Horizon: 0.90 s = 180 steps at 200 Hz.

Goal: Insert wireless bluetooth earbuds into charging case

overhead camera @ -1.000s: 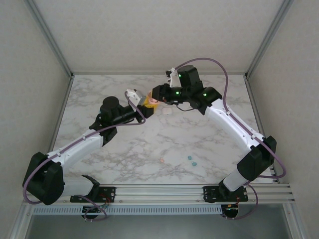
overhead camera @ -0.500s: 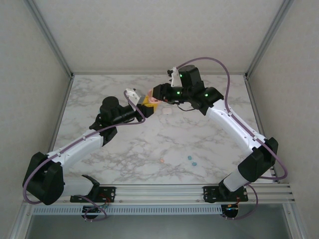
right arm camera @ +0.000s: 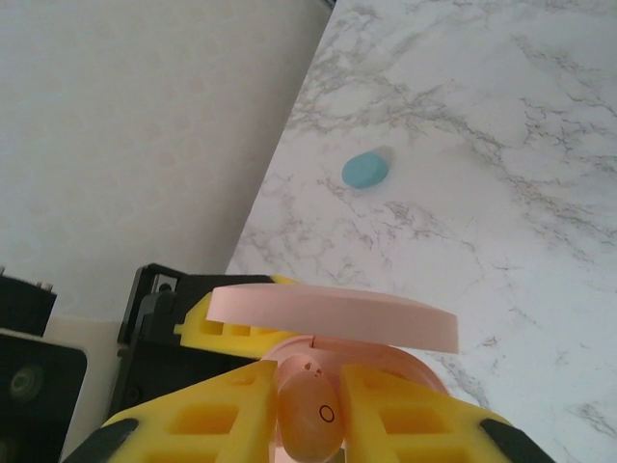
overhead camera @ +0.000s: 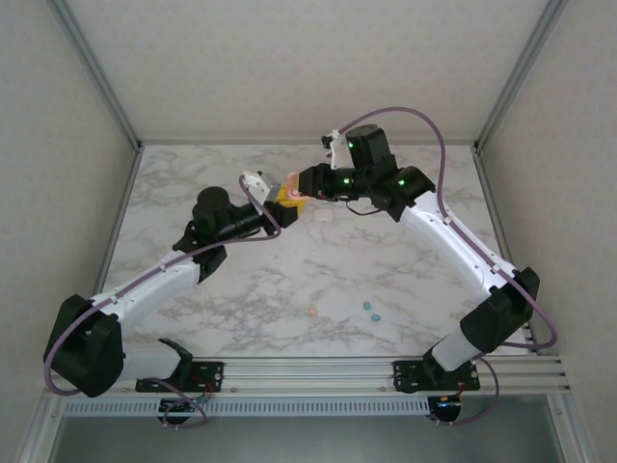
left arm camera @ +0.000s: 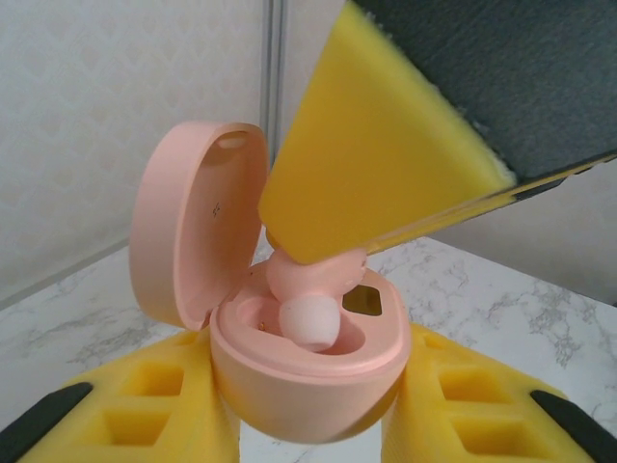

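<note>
Pink charging case is upright with its lid swung open, clamped in my left gripper above the far middle of the tabletop. Pink earbud is pinched in my right gripper, nose down in one of the case's wells, with its body standing above the rim. Loose on the tabletop by the near edge, right of centre: one pink-orange earbud and two teal earbuds just beside each other.
</note>
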{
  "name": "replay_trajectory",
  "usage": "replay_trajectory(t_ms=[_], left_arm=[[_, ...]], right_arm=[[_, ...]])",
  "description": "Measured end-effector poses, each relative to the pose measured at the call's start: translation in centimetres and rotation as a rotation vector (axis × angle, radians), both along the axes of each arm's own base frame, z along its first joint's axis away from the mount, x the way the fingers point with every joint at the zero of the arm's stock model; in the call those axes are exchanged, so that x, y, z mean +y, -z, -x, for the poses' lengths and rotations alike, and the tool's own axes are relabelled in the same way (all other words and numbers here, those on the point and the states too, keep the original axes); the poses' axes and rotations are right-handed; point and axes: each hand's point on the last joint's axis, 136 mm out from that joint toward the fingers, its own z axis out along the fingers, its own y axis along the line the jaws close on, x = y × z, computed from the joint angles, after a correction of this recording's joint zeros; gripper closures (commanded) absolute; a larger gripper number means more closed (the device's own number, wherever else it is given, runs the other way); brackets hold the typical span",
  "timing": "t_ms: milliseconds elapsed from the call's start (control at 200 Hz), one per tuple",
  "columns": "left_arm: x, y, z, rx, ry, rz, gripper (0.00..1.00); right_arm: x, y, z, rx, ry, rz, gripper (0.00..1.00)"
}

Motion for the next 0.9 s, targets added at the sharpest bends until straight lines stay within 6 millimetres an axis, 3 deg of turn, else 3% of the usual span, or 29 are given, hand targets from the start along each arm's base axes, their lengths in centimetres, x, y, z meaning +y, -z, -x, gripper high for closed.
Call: replay_trajectory(t_ms=[456, 901], left_arm=[[-0.5, 0.1, 1.3, 0.051, 0.108, 0.016, 0.83], [-1.0, -1.4, 3.3, 0.091, 0.282, 0.005, 0.83]], right_arm=[[0.0, 0.1, 1.6, -0.287, -0.229, 0.091, 0.78], [-0.1, -1.6, 4.2, -0.665, -0.484, 0.101, 0.77]])
